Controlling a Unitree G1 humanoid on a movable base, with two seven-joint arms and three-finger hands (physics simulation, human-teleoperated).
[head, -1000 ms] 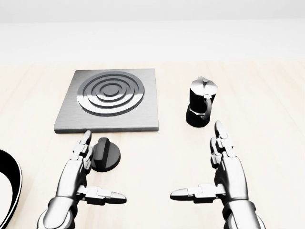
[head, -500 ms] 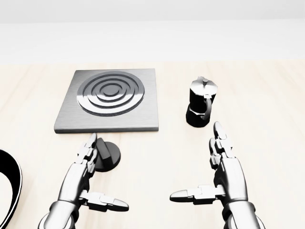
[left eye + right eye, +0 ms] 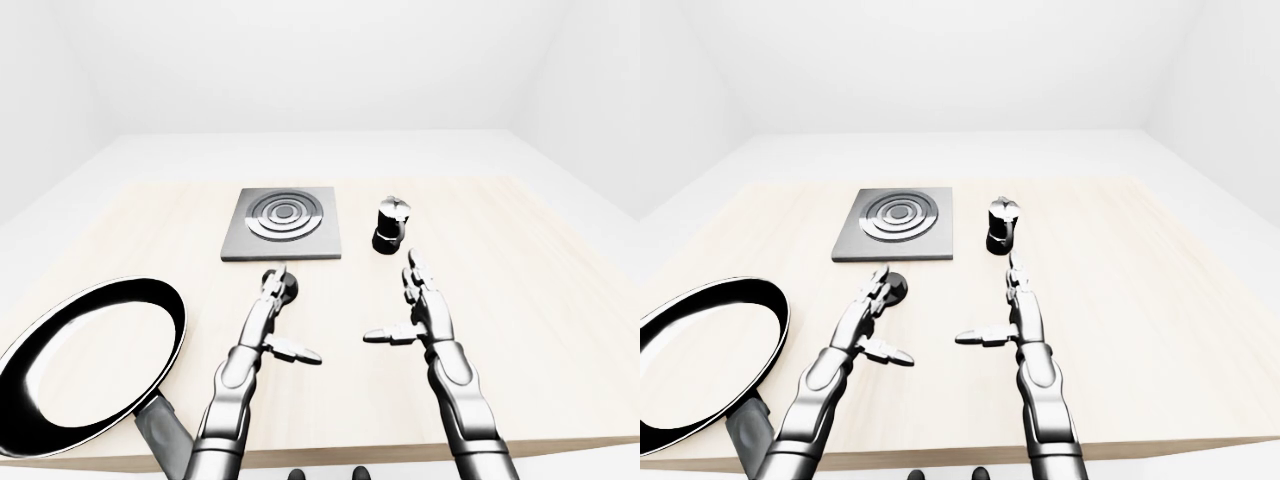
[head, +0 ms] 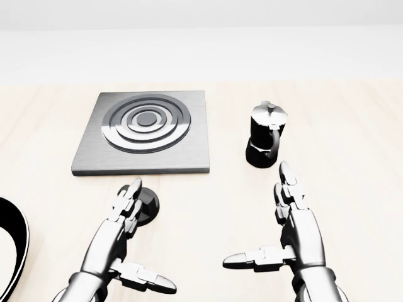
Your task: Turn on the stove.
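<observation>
The stove (image 4: 141, 131) is a grey square plate with a ringed burner, upper left in the head view. Its black round knob (image 4: 147, 205) lies on the table just below the stove's lower edge. My left hand (image 4: 142, 242) is open, with its fingertips (image 4: 129, 200) over the knob's left part and the thumb spread out low to the right. I cannot tell whether the fingers touch the knob. My right hand (image 4: 263, 220) is open and empty, right of the knob and below the moka pot.
A black moka pot (image 4: 266, 135) stands right of the stove, just above my right fingertips. A large black frying pan (image 3: 90, 360) lies at the table's lower left. The light wooden table (image 4: 352, 157) stretches out to the right.
My left hand has moved right and slightly down, from beside the knob to over its left part. The right hand has barely moved.
</observation>
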